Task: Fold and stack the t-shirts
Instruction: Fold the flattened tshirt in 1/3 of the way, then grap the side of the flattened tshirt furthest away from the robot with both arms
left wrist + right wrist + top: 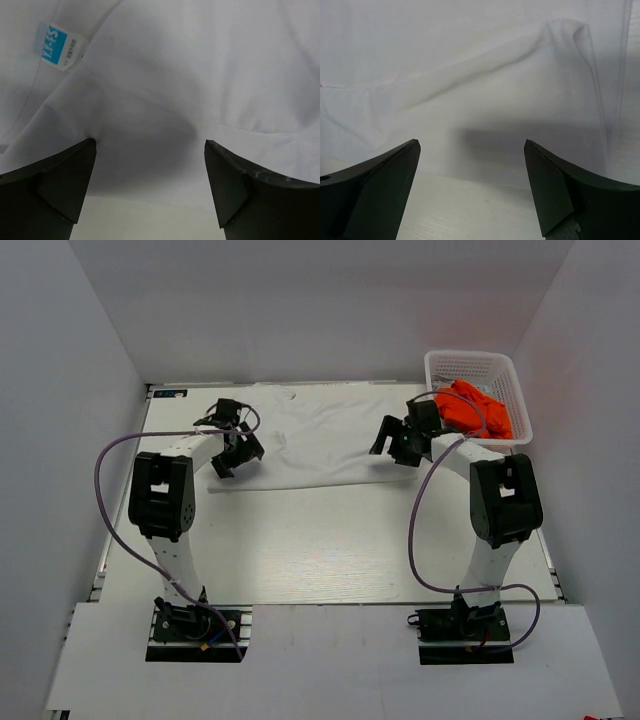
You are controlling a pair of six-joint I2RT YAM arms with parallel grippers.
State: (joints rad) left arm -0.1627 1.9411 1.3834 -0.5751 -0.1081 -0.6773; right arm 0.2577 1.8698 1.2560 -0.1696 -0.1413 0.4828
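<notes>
A white t-shirt [320, 435] lies spread flat across the far part of the table. Its blue and white neck label [59, 46] shows in the left wrist view. My left gripper [238, 455] is open and empty, just above the shirt's left near edge [150, 170]. My right gripper [392, 448] is open and empty over the shirt's right near edge [485, 150], where a raised fold [560, 35] runs across the cloth. An orange t-shirt [472, 408] lies bunched in the basket at the back right.
A white plastic lattice basket [512, 390] stands at the back right corner, just behind my right arm. White walls close in the table on three sides. Bare table [320, 540] lies in front of the white shirt.
</notes>
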